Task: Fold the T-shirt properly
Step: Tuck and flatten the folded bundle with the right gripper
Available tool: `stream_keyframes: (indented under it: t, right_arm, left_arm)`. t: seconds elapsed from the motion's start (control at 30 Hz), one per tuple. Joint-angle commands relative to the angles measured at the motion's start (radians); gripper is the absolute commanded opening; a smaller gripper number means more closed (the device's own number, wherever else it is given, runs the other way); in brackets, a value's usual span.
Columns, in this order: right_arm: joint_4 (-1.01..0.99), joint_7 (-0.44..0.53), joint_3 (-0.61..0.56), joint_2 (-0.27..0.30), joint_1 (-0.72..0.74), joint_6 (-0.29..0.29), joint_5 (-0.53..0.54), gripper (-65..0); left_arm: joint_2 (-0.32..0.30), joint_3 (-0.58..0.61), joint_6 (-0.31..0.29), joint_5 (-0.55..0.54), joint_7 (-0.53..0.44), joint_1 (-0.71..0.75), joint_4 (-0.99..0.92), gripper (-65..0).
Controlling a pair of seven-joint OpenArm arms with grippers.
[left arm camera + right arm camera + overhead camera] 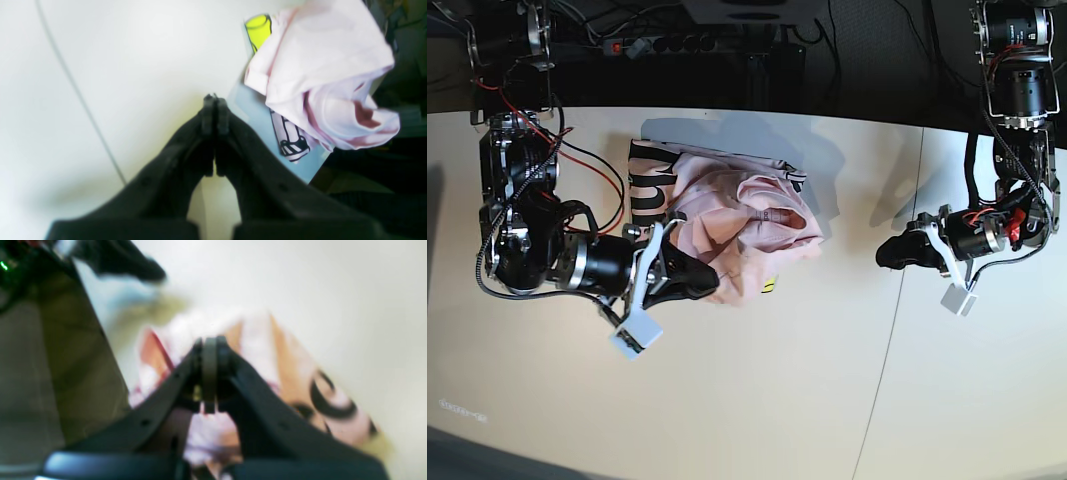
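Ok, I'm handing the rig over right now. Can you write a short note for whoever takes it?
Right hand: shut high above the near edge of the T-shirt, seemingly empty.
Left hand: shut, empty, over bare table, apart from the shirt.
Shirt: crumpled heap, lettering partly showing.
Done: no fold yet.
Left: spread it flat, then fold.

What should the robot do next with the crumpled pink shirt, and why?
Probably lift and pull it outward to spread it flat. The T-shirt lies bunched in a heap on the table, and the right gripper is shut high above its edge, seemingly empty. The left gripper is shut, well away from it.
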Motion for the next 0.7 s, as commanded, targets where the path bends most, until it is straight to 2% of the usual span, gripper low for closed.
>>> stream_keyframes:
  t: [0.0, 0.13, 0.27, 0.53, 0.67]
  right_arm:
    - [0.018, 0.024, 0.005, 0.021, 0.013, 0.063, 0.024, -65.0]
    - [0.015, 0.023, -0.006, 0.036, -0.028, 0.064, 0.022, -65.0]
    - [0.014, 0.032, -0.071, 0.033, -0.052, 0.064, 0.002, -65.0]
    - [-0.023, 0.173, -0.256, 0.024, -0.016, 0.064, -0.175, -65.0]
    - [-0.132, 0.225, -0.33, -0.031, 0.054, 0.062, -0.268, -65.0]
  left_arm:
    - [-0.014, -0.011, -0.009, -0.027, -0.014, -0.022, 0.018, -64.4]
    - [-0.014, -0.015, -0.009, -0.029, -0.014, -0.021, 0.018, -64.4]
    - [-0.014, -0.015, -0.009, -0.028, -0.013, -0.021, 0.018, -64.4]
    - [-0.014, -0.015, -0.009, -0.028, -0.014, -0.022, 0.018, -64.4]
    - [-0.014, -0.015, -0.009, -0.028, -0.014, -0.021, 0.018, -64.4]
